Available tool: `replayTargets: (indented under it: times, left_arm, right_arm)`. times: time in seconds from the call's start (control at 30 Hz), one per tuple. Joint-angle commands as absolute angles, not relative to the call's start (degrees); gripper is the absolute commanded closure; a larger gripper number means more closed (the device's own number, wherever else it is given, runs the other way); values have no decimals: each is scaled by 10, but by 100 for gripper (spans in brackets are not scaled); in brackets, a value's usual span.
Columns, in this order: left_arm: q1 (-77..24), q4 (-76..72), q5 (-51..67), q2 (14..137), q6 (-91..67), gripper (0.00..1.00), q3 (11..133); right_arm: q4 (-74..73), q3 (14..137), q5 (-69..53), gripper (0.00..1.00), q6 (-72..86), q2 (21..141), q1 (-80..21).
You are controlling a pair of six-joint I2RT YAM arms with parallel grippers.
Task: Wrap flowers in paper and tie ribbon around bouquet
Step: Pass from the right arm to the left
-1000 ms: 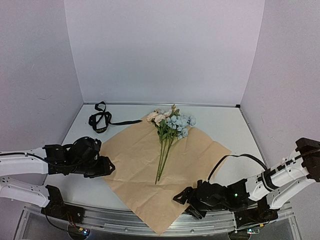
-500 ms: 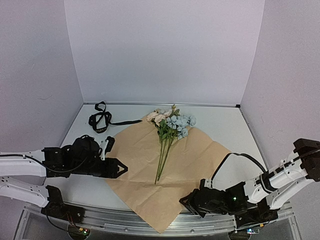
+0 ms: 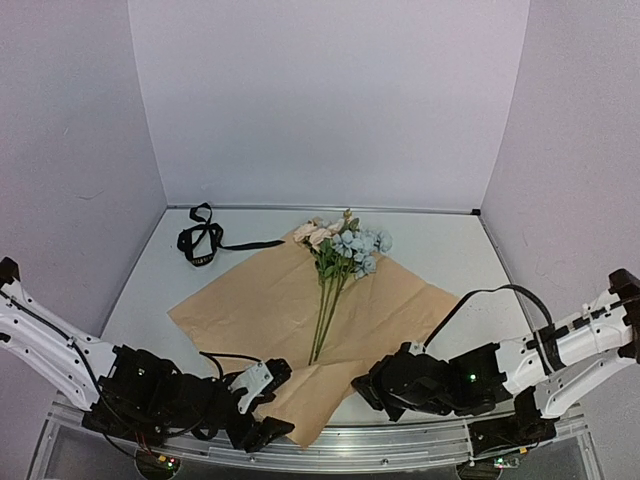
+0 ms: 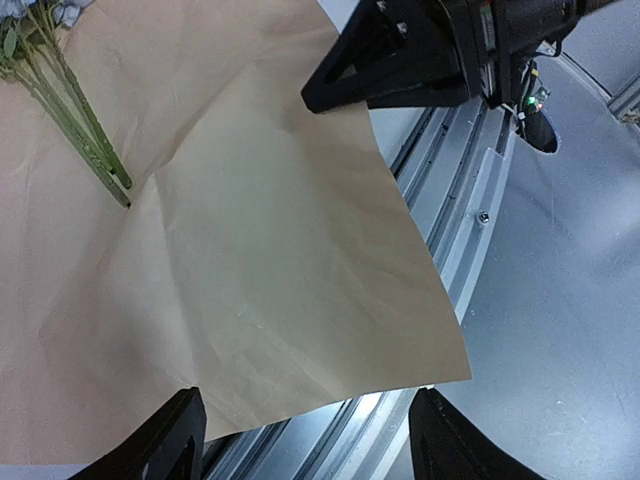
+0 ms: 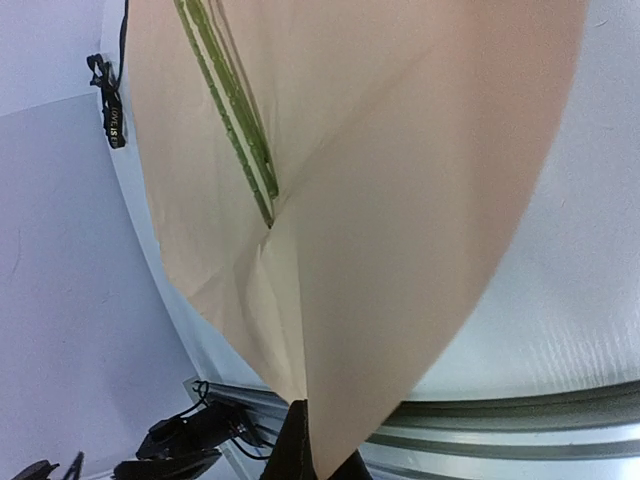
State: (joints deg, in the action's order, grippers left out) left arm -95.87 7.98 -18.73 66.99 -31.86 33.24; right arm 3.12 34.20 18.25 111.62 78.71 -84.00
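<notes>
The paper [image 3: 270,310] lies tan side up on the table. The flowers [image 3: 340,248] rest on it, stems [image 3: 322,325] pointing toward me. My right gripper [image 3: 364,386] is shut on the paper's near right edge; in the right wrist view the sheet [image 5: 400,200] rises out of the pinched fingertips [image 5: 318,455]. My left gripper [image 3: 272,402] is low at the paper's near corner. In the left wrist view it [image 4: 310,445] stands open, with the paper's near edge [image 4: 330,395] lying between the fingers, untouched. The ribbon [image 3: 200,240] lies coiled at the back left.
A metal rail [image 3: 400,440] runs along the table's near edge, under the paper's overhanging corner [image 4: 462,377]. The two grippers are close together at the front. White walls close off the table on three sides.
My left arm has left the paper's left corner and swung to the near corner, jaws wider. The left corner now lies flat. My right gripper has shut on the paper's near right edge.
</notes>
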Motion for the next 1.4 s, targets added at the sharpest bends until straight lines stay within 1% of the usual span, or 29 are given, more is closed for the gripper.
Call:
replayTargets:
  times: [0.0, 0.17, 0.27, 0.37, 0.47, 0.6, 0.87, 0.97, 1.1, 1.27, 1.3, 1.37]
  left_arm:
    - [-1004, 51, -288, 697, -263, 24, 376]
    - [-1027, 31, -296, 696, -244, 20, 375]
    - [-1035, 21, -288, 700, -235, 20, 377]
    - [-1042, 14, -278, 709, -225, 22, 385]
    - [-1049, 7, -266, 732, -215, 24, 398]
    - [-1053, 8, -265, 777, -201, 25, 429]
    - [-1054, 3, -301, 863, -188, 24, 473]
    - [-1054, 2, -312, 888, -182, 25, 485]
    - [-1055, 2, -311, 918, -179, 28, 503]
    - [-1054, 3, -334, 940, -181, 35, 513]
    - [-1055, -10, -335, 940, -181, 38, 512]
    - [-1055, -23, -349, 938, -179, 48, 507]
  right_arm:
    - [-105, 395, 208, 100, 1179, 761, -836]
    - [-136, 416, 212, 100, 1207, 761, -836]
    - [-141, 420, 216, 100, 1218, 760, -836]
    - [-147, 421, 219, 100, 1228, 759, -836]
    - [-151, 423, 221, 100, 1233, 760, -836]
    - [-151, 424, 222, 100, 1239, 760, -836]
    - [-150, 426, 220, 100, 1247, 754, -836]
    - [-150, 426, 221, 100, 1249, 750, -836]
    - [-151, 424, 222, 100, 1252, 745, -836]
    - [-150, 423, 220, 100, 1252, 743, -836]
    - [-150, 422, 219, 100, 1252, 742, -836]
    - [-150, 420, 217, 100, 1252, 742, -836]
